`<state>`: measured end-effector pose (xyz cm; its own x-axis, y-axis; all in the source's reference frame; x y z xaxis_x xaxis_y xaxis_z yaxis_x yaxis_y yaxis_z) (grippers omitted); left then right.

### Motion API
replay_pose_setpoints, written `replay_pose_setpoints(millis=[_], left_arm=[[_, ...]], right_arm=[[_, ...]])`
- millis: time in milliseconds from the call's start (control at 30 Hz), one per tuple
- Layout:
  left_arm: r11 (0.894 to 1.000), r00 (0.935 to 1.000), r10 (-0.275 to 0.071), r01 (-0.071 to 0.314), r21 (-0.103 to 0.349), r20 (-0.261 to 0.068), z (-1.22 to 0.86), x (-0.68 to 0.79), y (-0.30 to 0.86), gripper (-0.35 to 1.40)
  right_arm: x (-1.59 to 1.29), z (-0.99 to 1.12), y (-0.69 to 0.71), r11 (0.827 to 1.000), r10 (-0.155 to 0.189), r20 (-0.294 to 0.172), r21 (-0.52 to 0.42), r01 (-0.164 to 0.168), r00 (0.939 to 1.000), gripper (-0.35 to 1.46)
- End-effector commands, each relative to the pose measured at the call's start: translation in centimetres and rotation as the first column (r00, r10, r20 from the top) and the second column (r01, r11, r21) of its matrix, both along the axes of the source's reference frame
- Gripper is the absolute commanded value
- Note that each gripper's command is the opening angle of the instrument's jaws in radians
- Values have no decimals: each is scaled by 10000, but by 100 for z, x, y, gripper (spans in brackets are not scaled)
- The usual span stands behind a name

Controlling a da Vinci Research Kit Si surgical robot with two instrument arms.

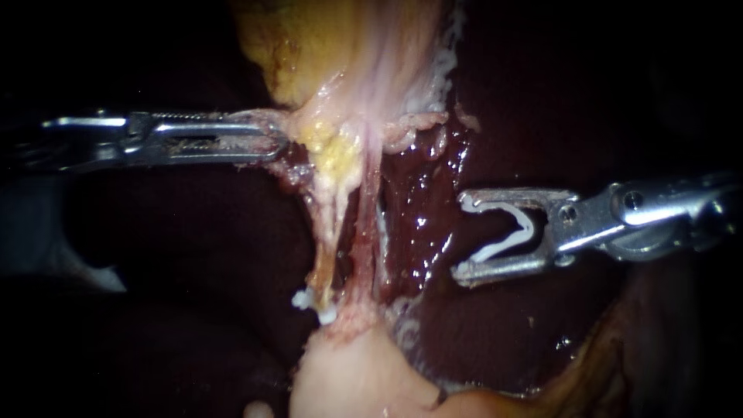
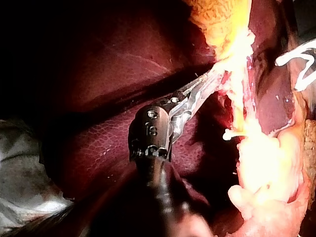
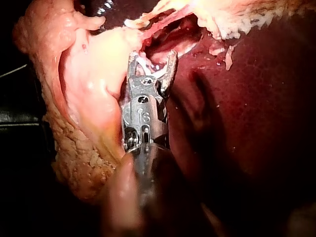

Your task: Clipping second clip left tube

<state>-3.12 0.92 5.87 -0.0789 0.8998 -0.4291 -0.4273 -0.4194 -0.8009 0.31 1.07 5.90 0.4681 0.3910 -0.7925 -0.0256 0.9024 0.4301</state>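
Pincer of the right steel instrument [image 1: 461, 236] grasps an open white plastic clip [image 1: 529, 227], near but not touching the pale yellowish left tube [image 1: 325, 248]. Left instrument's pincer [image 1: 280, 141] clenches pale tissue [image 1: 309, 130], probably to hold this tube taut for clipping.

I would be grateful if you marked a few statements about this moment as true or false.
1. The left instrument has its jaws shut on tissue beside the upper end of the tubes. True.
2. The right instrument has empty jaws. False: they hold a loaded clip, white and spread open.
3. The loaded clip is already around the left tube. False: it is clear of both tubes, over the liver.
4. A placed clip, white, sits at the lower end of the left tube. True.
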Motion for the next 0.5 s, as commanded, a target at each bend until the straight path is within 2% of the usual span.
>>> replay_pose_setpoints(millis=[33,200,333,500], left_arm=[[10000,10000,13,-13,16,39,-2,2,1,-35],[9999,10000,17,-18,152,41,-26,16,10,-35],[9994,9993,-290,285,199,237,-59,33,24,-35],[9992,9989,-382,379,110,264,-79,49,22,-35]], right_arm=[[0,0,0,10000,-25,-18,10,25,10000,50],[0,0,0,10000,-47,-36,20,47,10000,50],[0,0,-1,10000,-73,-56,31,73,10000,50],[2,-1,-3,9999,-140,-112,63,141,9998,50]])
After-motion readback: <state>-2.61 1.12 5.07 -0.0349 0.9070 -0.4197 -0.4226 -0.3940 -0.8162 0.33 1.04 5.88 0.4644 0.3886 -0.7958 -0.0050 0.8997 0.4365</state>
